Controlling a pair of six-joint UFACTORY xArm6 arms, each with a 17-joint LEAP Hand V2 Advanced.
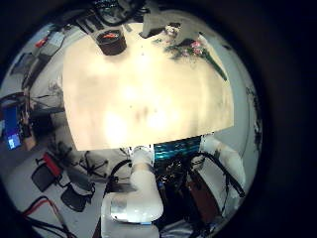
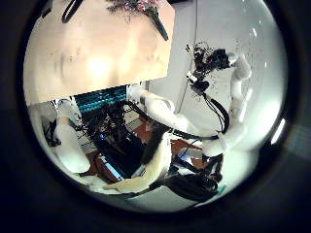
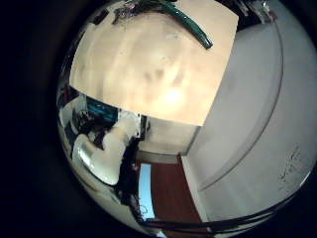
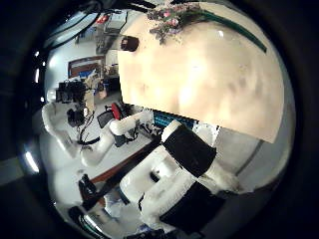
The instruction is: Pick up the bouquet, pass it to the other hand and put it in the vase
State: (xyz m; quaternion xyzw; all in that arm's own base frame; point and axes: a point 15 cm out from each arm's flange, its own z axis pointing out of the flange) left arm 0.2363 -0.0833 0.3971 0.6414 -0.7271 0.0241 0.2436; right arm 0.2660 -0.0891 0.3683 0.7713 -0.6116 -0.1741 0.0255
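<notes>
You have one wide, pale tabletop (image 1: 149, 99) below both palms, seen from well above in all four palm views, so neither hand is near anything yet. On it lies one bouquet (image 1: 193, 48), flat on its side at the far edge of the tabletop, away from the robot's base; its pale blossoms (image 4: 177, 22) are bunched at one end and its dark green stems (image 4: 244, 35) trail out from them, so the long axis runs roughly along that far edge. One dark round vessel with a red band (image 1: 111, 42), probably the vase, stands on the same far strip, well apart from the bouquet. In the left hand's views you can see the other arm with its hand (image 2: 209, 63) held up beside the tabletop, but too small to show how the fingers stand; no view shows either hand's fingers clearly, so you cannot tell whether they are apart or together. Judging by how large the bouquet appears, the right palm seems slightly nearer it.
</notes>
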